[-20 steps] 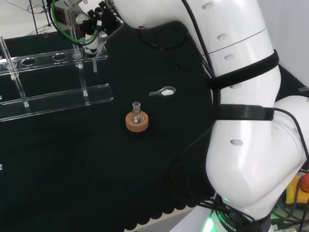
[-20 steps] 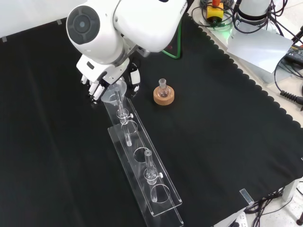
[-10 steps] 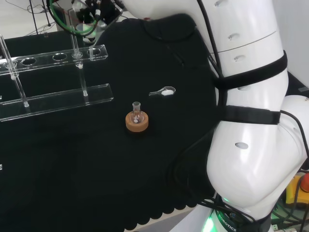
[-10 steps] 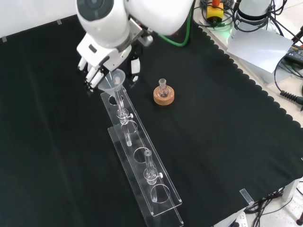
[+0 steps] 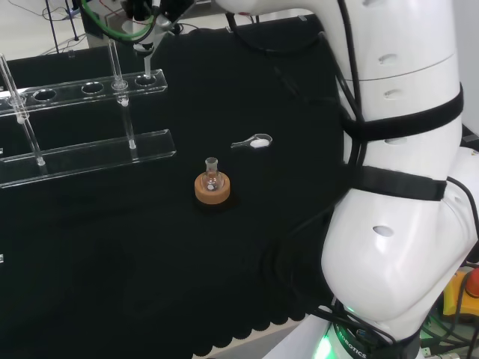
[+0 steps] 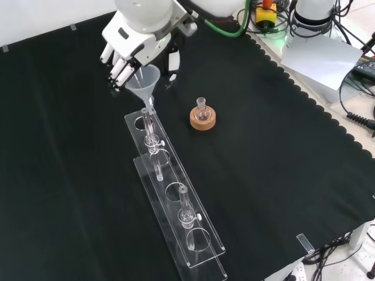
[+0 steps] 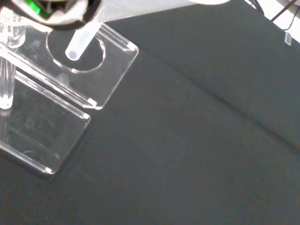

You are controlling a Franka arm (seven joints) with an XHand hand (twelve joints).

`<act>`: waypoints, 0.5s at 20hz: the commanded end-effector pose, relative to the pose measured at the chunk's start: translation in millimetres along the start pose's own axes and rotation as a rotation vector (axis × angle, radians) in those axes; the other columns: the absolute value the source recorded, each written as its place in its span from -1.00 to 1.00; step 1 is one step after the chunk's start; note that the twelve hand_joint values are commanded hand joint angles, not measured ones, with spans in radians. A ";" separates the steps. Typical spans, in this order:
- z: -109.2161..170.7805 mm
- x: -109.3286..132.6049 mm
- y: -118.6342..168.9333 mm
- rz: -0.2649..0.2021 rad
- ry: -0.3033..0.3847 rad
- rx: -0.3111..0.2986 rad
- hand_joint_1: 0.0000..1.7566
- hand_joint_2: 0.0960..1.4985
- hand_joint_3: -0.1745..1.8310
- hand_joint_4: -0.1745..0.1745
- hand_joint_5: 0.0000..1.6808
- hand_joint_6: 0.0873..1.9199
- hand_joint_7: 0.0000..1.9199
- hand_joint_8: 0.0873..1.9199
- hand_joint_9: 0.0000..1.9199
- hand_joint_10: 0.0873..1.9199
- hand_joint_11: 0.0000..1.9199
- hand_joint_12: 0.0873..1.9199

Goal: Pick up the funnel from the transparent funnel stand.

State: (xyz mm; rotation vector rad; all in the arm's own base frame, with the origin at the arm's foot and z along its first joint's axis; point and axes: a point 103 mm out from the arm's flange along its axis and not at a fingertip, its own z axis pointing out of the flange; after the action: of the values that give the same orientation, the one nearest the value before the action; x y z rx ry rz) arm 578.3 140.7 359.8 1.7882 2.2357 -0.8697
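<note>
In the head view, the black and white hand (image 5: 153, 9) is rising further off the clear acrylic funnel stand (image 5: 82, 91). In the front view, its fingers are clasping the clear conical funnel (image 6: 143, 82), now lifted higher. In the wrist view, the funnel's stem is clearing the stand's end hole, so the pick-up looks nearly complete.

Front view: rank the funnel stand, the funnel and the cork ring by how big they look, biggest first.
1. Funnel stand, by far the largest, running down the cloth.
2. Funnel, held in the hand; it is lifted nearer the camera, so its lead is clear.
3. Cork ring, clearly smaller-looking.
</note>
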 end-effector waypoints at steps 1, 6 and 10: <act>-3.0 -5.3 -42.4 0.038 -0.024 -0.008 0.08 -0.20 -0.10 -0.14 -0.17 -0.20 -0.23 -0.31 0.08 -0.51 -0.34 0.23; 3.1 2.4 -74.8 0.056 -0.034 -0.004 0.08 -0.20 -0.10 -0.14 -0.17 -0.19 -0.23 -0.31 0.08 -0.51 -0.33 0.23; 14.3 13.2 -98.4 0.063 -0.042 0.015 0.08 -0.20 -0.09 -0.14 -0.17 -0.19 -0.24 -0.31 0.08 -0.50 -0.33 0.23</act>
State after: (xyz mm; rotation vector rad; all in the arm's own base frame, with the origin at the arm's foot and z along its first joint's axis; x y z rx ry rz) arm 520.4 130.1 373.6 1.8033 2.1841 -0.9034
